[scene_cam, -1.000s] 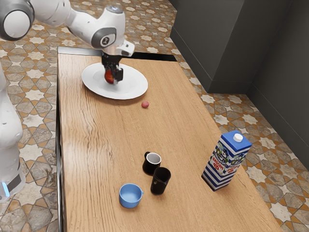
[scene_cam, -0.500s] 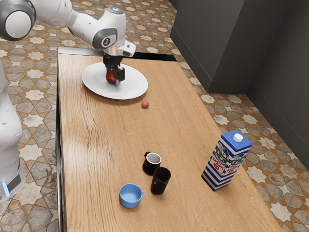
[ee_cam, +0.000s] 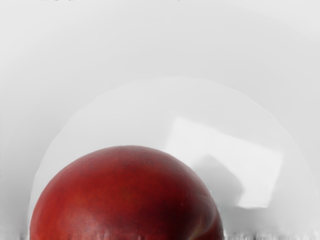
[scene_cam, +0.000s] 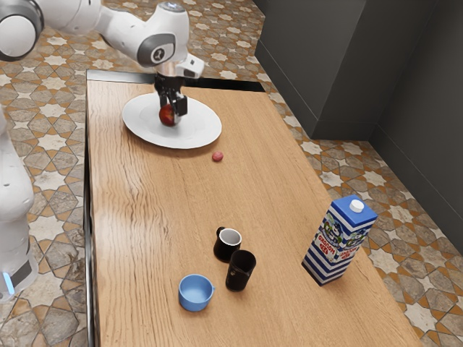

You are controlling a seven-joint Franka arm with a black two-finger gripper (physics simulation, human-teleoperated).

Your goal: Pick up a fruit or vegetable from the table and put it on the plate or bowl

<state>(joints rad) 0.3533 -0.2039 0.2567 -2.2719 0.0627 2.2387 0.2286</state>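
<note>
You've let go of the red fruit [scene_cam: 167, 115] w/ the gripper just above it, & it's resting on the white plate [scene_cam: 199, 131]. Pickup & carry are looking done. You're left w/ lifting clear of the surface [scene_cam: 275, 188].

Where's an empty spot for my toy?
Free: the bare tabletop between the white plate and the black mug, past the small pink thing; also between the black cup and the milk carton. Crowded: mug, black cup and blue cup bunch together; a red fruit takes the plate's middle.
</note>
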